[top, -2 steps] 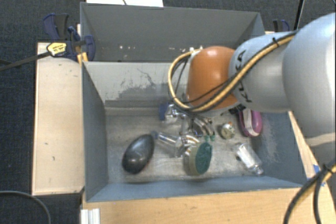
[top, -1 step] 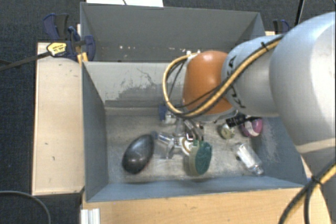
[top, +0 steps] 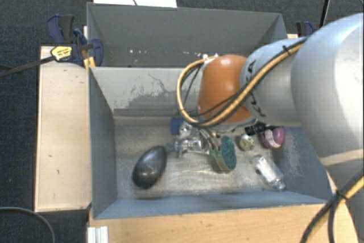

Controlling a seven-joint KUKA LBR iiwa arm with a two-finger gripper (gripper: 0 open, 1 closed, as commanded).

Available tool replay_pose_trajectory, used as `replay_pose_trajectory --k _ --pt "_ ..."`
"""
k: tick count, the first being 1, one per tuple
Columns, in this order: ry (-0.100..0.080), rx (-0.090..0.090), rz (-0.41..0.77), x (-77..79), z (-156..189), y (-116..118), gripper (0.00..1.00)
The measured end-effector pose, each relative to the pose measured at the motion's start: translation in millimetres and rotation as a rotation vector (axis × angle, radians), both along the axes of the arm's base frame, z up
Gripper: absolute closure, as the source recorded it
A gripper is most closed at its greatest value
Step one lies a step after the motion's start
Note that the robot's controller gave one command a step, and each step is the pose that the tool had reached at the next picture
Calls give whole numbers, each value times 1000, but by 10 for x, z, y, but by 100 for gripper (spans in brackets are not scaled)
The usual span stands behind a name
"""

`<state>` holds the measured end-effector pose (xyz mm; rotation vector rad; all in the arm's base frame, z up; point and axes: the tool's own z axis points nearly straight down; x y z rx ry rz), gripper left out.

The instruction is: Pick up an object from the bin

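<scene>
We find the gripper point(top: 191, 144) low in the bin point(top: 104, 139), close to the floor at mid-bin. A green disc point(top: 225, 155) lies just beside it toward the view's right, and a dark egg-shaped stone point(top: 149, 167) lies near on the view's left. Whether the tool stands apart or together we cannot tell (its metalwork is a tangle beneath the orange cover point(top: 219, 88)), and we see nothing in its grasp. We judge the step to be the reach, with the pick not yet made. The next move calls for settling squarely over one thing, closing firmly, then lifting straight up clear of the neighbour.
</scene>
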<state>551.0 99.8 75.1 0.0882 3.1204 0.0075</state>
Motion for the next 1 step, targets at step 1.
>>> replay_pose_trajectory --k 1 --pt "10 -2 4 27 849 3 100"
